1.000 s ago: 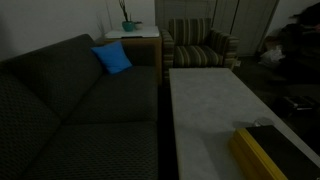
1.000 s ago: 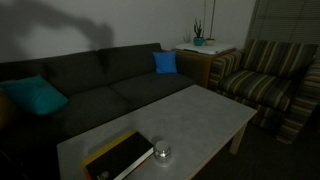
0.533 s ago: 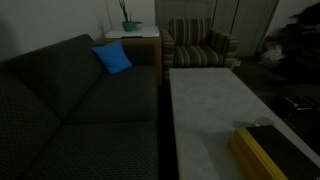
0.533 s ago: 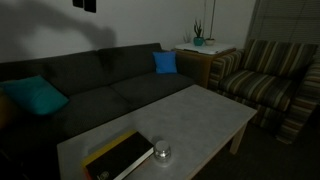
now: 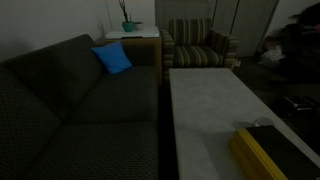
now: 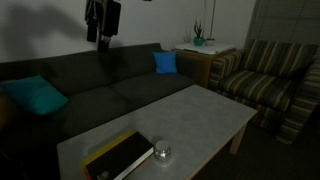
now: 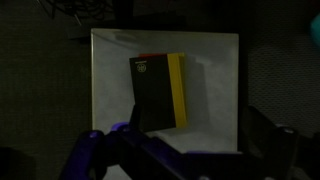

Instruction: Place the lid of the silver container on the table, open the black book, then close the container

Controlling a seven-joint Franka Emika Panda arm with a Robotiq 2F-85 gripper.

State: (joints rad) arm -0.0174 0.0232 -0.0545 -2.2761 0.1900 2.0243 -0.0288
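One black book (image 7: 152, 92) near table (image 7: 215, 60) end, pincer (image 7: 196, 138) wide

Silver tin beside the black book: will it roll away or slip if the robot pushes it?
The silver tin looks short and sits flat on the table, so it would probably slide, not roll or tip. Its shiny metal likely makes it slippery to pinch. It is far smaller than the black book, so it is probably light.
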